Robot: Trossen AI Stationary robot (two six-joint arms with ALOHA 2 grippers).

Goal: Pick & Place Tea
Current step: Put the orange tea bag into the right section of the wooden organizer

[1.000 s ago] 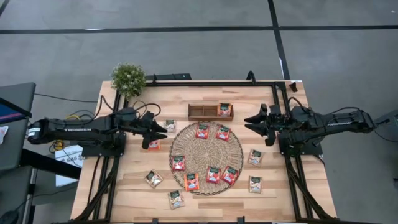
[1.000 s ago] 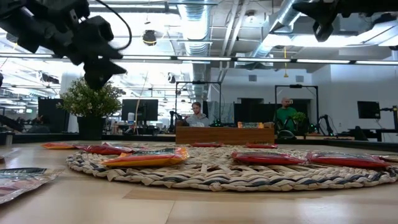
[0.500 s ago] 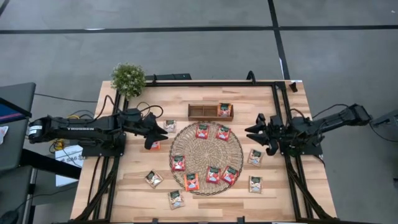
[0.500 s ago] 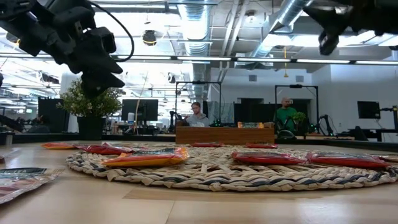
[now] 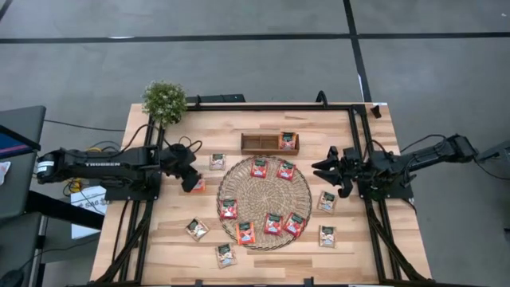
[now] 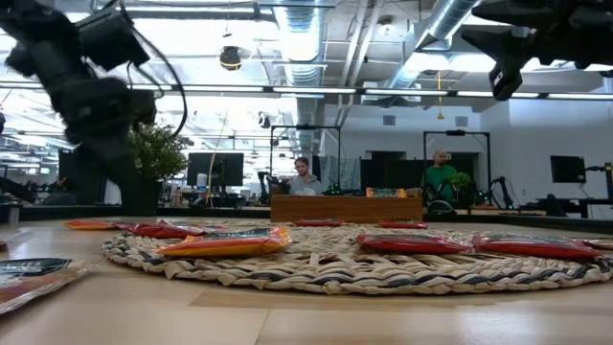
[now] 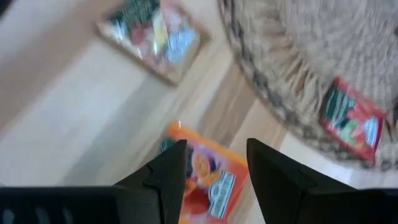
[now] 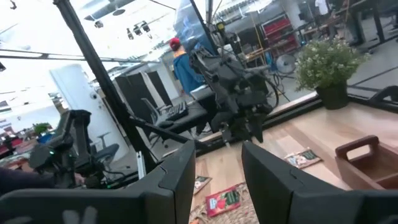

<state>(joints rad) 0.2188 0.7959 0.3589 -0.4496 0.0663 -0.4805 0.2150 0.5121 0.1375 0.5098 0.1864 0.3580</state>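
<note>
The left gripper [image 7: 211, 165] hung with fingers apart, holding nothing, just above an orange sachet [image 5: 197, 186] beside the mat [image 5: 264, 239]; a good grasp would need it to descend straight and straddle the sachet; the right gripper [image 5: 325, 169] waited, apart; only the left wrist view showed the sachet between the fingers.
</note>
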